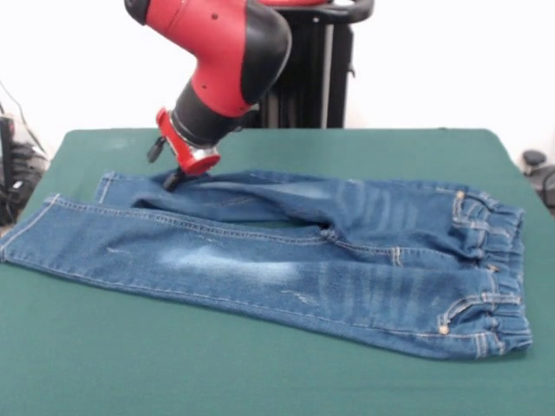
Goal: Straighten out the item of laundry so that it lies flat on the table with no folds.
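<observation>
The small pair of blue denim jeans [286, 260] lies lengthwise across the dark green table [260, 381], elastic waistband [499, 269] towards the picture's right and both leg cuffs towards the left. The nearer leg [173, 256] is spread long and mostly flat, with a pale faded patch along its thigh. The farther leg [225, 195] is less tidy: it looks folded or creased along its length, with a ridge of cloth running from near its cuff towards the crotch, and its lower edge appears to lie behind the nearer leg. The red and black arm comes down at a slant and its gripper [173, 179] meets the farther leg close to the cuff; the tip is dark and sunk against the denim, but the pincer is open, not pinching cloth. The main danger, as I judge it, is dragging: if the tip only presses on the denim instead of holding it, a sideways pull would slip and leave the fold as it is, or bunch the cloth into a new wrinkle. If it holds both layers of the fold together, pulling would shift the whole leg without opening it. A pull towards the left edge could also carry the cuff near the table's rim and disturb the nearer leg
</observation>
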Robot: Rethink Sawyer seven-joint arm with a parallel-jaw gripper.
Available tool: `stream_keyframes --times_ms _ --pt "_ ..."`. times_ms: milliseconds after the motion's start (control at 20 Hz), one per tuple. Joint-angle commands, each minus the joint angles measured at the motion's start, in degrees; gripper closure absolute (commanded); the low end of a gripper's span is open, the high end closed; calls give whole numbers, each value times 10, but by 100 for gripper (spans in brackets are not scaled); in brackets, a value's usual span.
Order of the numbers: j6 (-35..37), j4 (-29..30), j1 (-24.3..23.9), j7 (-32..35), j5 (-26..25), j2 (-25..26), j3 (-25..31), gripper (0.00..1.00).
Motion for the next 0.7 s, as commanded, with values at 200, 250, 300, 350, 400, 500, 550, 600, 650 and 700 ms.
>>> stream_keyframes --times_ms 200,250,300,350,400,500,550,600,650,700 --pt "34 17 -24 105 26 172 -34 0" --pt "32 17 -28 97 25 169 -32 0" --pt "31 19 -35 85 22 162 -27 0" --pt "29 23 -42 73 20 153 -18 0" --pt "28 29 -47 63 18 143 -9 0" --pt "31 41 -57 45 12 121 9 0" --pt "34 46 -60 38 9 112 16 0" --pt "36 52 -64 31 6 103 22 0" --pt "38 56 -67 25 3 94 27 0" --pt "40 60 -69 20 1 87 32 0"
